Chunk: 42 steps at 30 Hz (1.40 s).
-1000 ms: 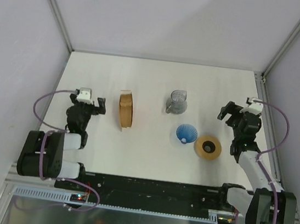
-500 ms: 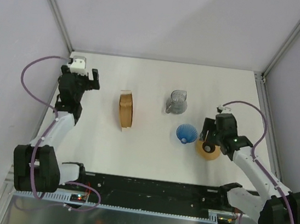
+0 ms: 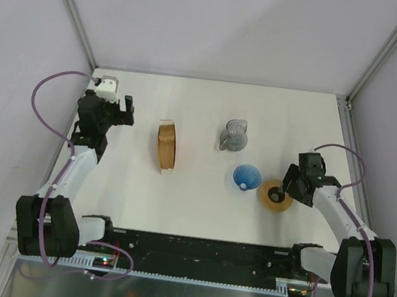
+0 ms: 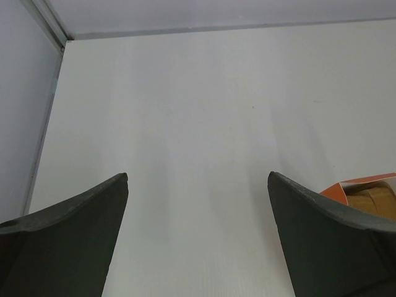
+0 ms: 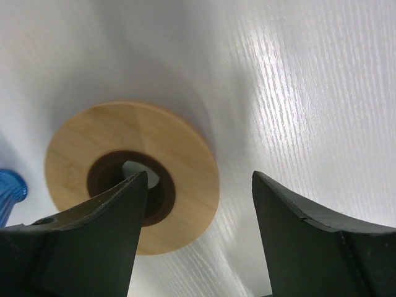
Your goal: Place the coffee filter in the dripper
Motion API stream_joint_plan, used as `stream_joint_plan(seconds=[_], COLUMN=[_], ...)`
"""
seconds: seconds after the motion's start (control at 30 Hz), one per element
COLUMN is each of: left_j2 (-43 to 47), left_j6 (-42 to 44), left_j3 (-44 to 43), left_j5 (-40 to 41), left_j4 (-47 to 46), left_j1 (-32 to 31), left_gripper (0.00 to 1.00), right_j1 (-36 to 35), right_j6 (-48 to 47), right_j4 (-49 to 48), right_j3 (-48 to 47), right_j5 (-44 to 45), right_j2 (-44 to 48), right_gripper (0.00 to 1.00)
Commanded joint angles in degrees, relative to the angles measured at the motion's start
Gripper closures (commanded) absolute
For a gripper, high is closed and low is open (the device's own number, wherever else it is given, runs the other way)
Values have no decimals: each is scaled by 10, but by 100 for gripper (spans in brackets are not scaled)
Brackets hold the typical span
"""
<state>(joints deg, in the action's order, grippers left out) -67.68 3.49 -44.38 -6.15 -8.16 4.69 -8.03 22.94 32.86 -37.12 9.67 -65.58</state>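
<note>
Left gripper (image 3: 124, 109): open wide, holding nothing. In the left wrist view (image 4: 197, 179) only bare table (image 3: 204, 105) lies between the fingers.
Left arm change: a sec ago it was lower, over about the same spot. Now it reaches out toward 12 o'clock on the left side of the table, fingers pointing about 12 o'clock.
Filter stack (image 3: 166, 144): upright on edge at about 4 o'clock from the left gripper, well apart. Its corner shows at the lower right of the left wrist view (image 4: 368, 195).
Coffee filter: no loose single sheet seen; presumably one must come off the stack.
Right gripper (image 3: 285, 188): open, nothing held. In the right wrist view (image 5: 198, 179) its fingers straddle the wooden ring (image 5: 185, 161); can't tell if they touch it.
Right arm change: it has come back from farther out and dropped low over the ring (image 3: 268, 202).
Dripper (image 3: 247, 175): blue cone at about 10 o'clock from the ring, just beside it, also glimpsed at the left edge of the right wrist view (image 5: 9, 185). It is not seated in the ring.
Glass jug (image 3: 235, 134): at 11 o'clock from the dripper, untouched.
Meaning for task: still the approach stage. Judging by the poses, the right side is going for the ring while the left lines up on the stack; no filter is in the dripper yet.
</note>
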Motion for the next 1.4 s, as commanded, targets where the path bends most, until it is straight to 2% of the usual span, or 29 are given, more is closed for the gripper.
stream_joint_plan(seconds=[0.0,0.27,0.33,0.43,0.63,0.73,0.8,0.97,1.1,1.23,1.37], left_j2=[11,1,-2,-6,-12,-16,-18,-28,-48,-77,-107], left_j6=[5,4,4,4,3,1,1,-2,7,25,7], left_j3=[-26,-40,-42,-46,-57,-69,-81,-127,-176,-221,-252], left_j5=[-8,0,-3,-5,-16,-39,-61,-144,-160,-136,-159], left_j4=[3,5,5,5,12,20,32,65,111,151,170], left_j1=[4,5,5,5,5,4,4,-4,-49,-121,-148], left_gripper=[0,0,0,0,0,0,0,0,0,0,1], right_j1=[21,26,26,26,47,70,93,104,43,-46,-121], right_j6=[4,-4,-8,-13,-28,-41,-51,-79,-114,-170,-216], right_j4=[7,-16,-28,-37,-35,-33,-35,-55,-56,-15,93], right_j3=[-20,-19,-18,-19,-28,-56,-82,-178,-306,-476,-666], right_j5=[-22,-47,-53,-48,-1,2,3,-6,-18,-41,-40], right_j2=[-39,-112,-128,-137,-85,-62,-52,-58,-123,-262,-416], right_gripper=[26,29,36,56,85,97,99,100,100,100,100])
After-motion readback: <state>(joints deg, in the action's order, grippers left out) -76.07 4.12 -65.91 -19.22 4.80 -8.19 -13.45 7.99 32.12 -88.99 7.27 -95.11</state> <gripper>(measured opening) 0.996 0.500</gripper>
